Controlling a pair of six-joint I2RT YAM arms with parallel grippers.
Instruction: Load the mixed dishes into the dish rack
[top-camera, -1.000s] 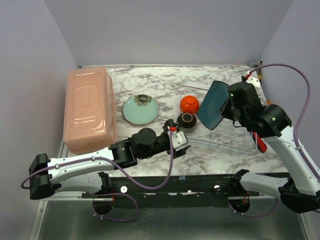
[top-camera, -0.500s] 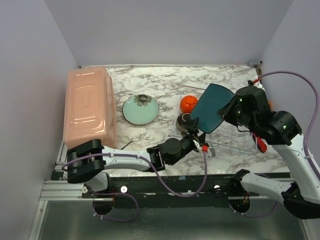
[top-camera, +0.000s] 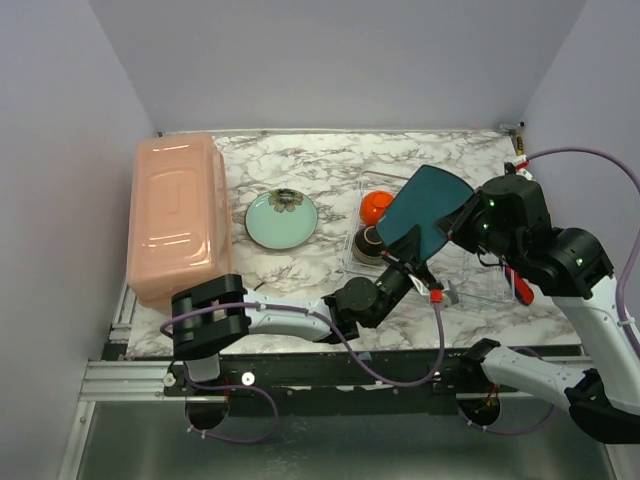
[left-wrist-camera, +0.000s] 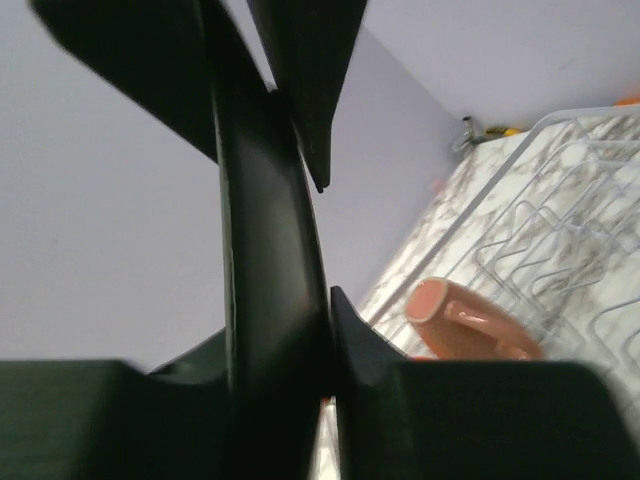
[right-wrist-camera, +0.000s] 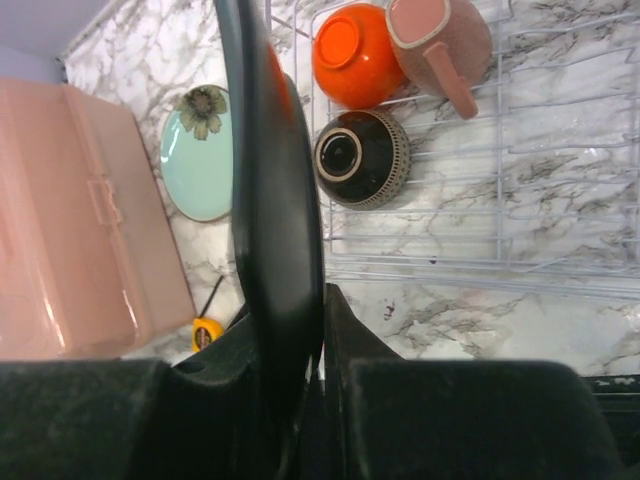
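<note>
The dark teal rounded-square plate (top-camera: 425, 212) hangs tilted over the dish rack (top-camera: 482, 297). My right gripper (top-camera: 457, 222) is shut on its right edge, and the plate's rim (right-wrist-camera: 270, 200) runs up between the jaws (right-wrist-camera: 315, 300). My left gripper (top-camera: 411, 263) reaches up from below and is shut on the lower edge (left-wrist-camera: 270, 250), with both pads against the rim (left-wrist-camera: 310, 310). In the rack lie the orange bowl (top-camera: 374, 206), the dark brown bowl (top-camera: 368, 243) and the pinkish-tan mug (right-wrist-camera: 440, 40). In the top view the plate hides the mug.
A pale mint round plate (top-camera: 281, 219) with a flower sits on the marble left of the rack. The long salmon-pink tub (top-camera: 178, 215) fills the left side. A yellow tape measure (right-wrist-camera: 207, 331) lies near the front edge. A red-handled tool (top-camera: 522, 285) lies by the rack's right end.
My left arm has swung right under the plate and its gripper has closed on the plate's lower edge. The right arm has turned the plate nearly in place over the rack.
</note>
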